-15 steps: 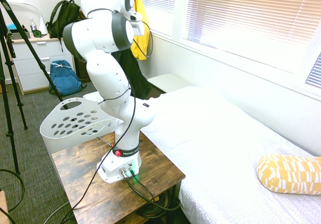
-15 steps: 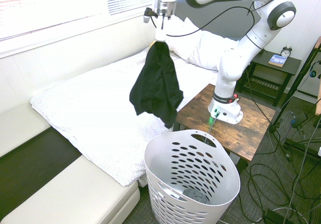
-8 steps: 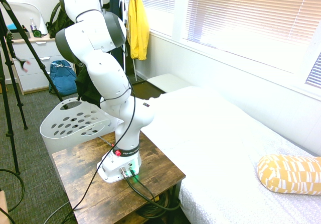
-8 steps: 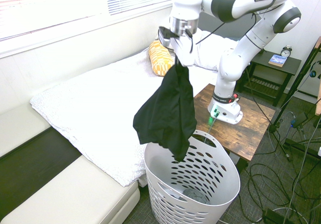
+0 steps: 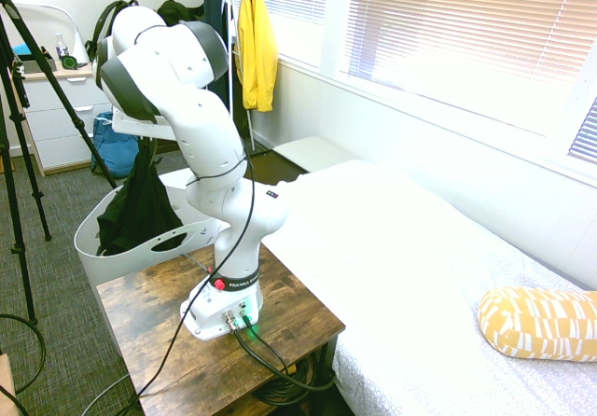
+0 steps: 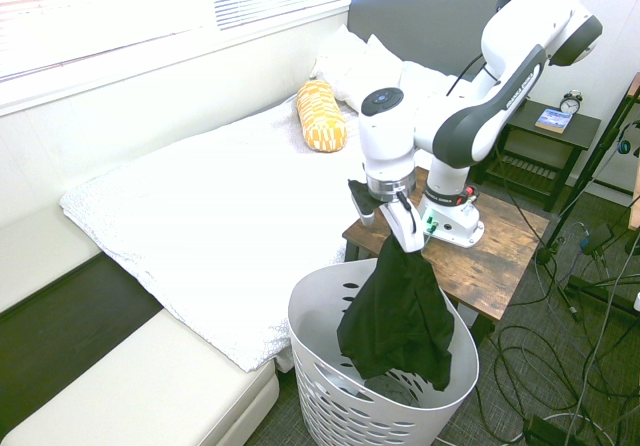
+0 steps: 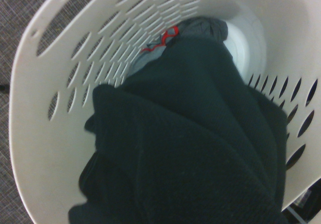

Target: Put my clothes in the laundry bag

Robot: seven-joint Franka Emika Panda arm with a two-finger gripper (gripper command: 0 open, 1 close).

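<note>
Since half a second ago, I see the gripper (image 6: 400,234) come down over the laundry bag (image 6: 310,311), clamped on the clothes (image 6: 397,311), whose lower half hangs inside the rim. Behind stands the wooden surface (image 6: 505,251), then the bed (image 6: 200,206) farther back.

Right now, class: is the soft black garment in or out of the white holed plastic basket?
Partly in: the black garment hangs from the gripper, its lower part below the white basket rim.
</note>
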